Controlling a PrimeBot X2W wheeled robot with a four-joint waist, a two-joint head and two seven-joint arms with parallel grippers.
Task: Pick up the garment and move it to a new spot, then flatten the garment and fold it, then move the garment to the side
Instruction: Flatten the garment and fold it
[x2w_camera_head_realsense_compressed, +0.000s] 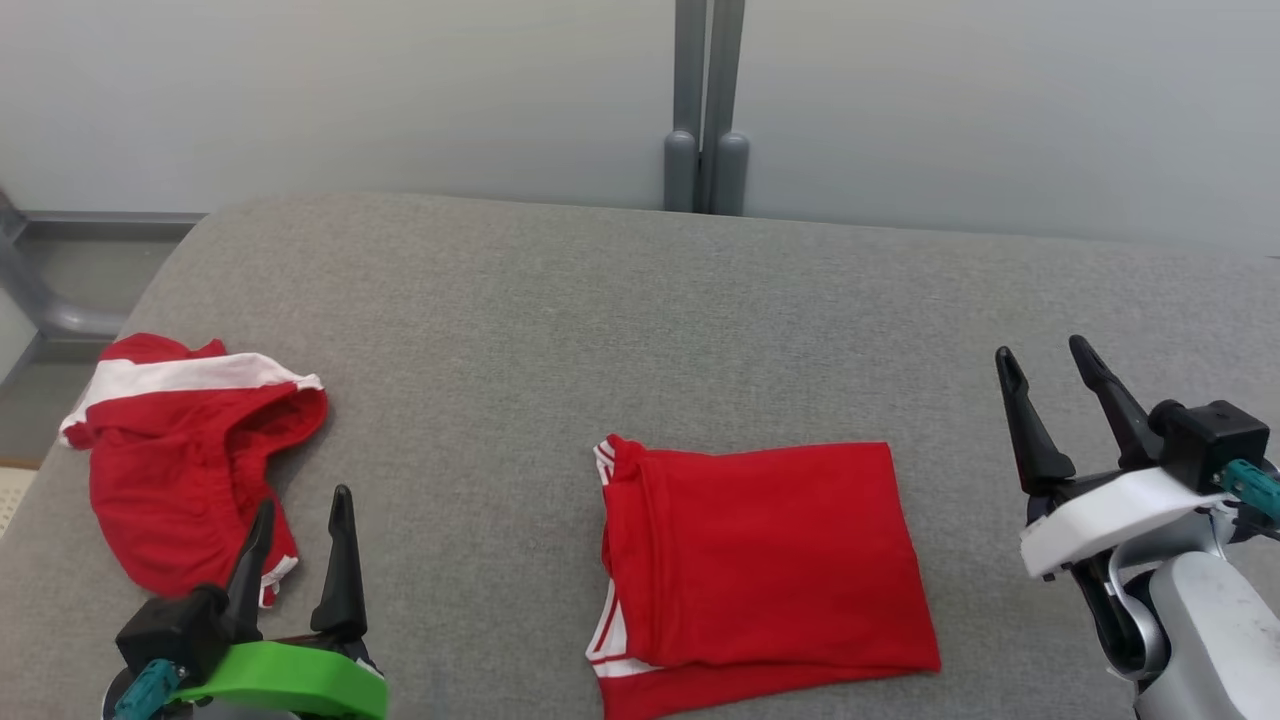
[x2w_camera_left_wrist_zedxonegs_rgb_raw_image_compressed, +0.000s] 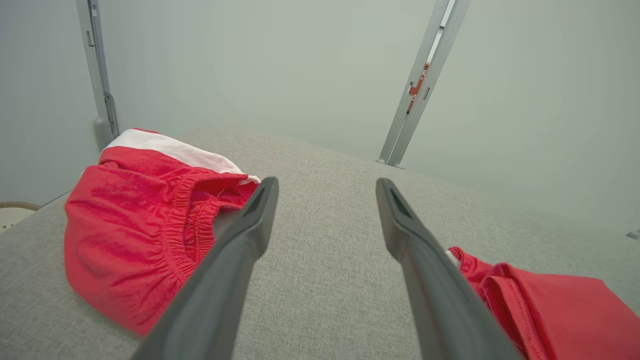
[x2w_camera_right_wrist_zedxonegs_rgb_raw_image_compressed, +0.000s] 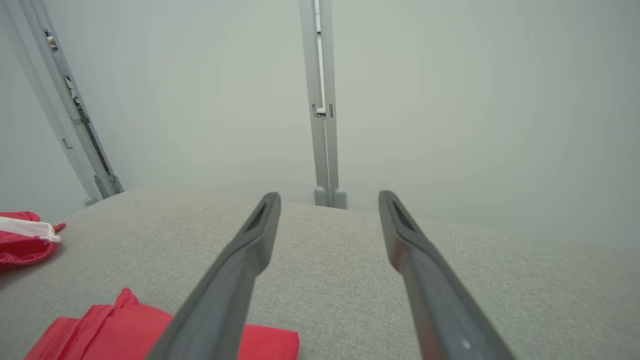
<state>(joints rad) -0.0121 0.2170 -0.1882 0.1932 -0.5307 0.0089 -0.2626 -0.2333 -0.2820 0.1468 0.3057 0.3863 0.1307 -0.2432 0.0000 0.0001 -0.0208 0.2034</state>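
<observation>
– Left gripper (x2w_camera_head_realsense_compressed: 304, 498) has its two fingers spread wide with nothing between them, low at the front-left corner of the grey cushion (x2w_camera_head_realsense_compressed: 560, 300). The right gripper (x2w_camera_head_realsense_compressed: 1042, 350), over by the right edge, is the same: open and empty.

– And the garment?

– Folded red garment (x2w_camera_head_realsense_compressed: 765, 555) lies flat near the front edge, about midway along and well apart from both grippers. White trim shows down its left side. It looks folded already, so I'd guess moving it aside is what's left.

– How will it handle?

– Light, thin, soft jersey by the look of it. It isn't fragile, but it may be a bit slick. It's limp, so lifted by one point it would likely droop and the fold would fall open. I'd pinch through all the layers at the two far corners, one gripper each, and carry it low.

– Any containers?

– None that I can see; it sits bare on the cushion. The crumpled red shorts (x2w_camera_head_realsense_compressed: 185, 460), with a white band and gathered waist, lie at the left edge just beside the left gripper. Whether they touch, I can't tell.
</observation>
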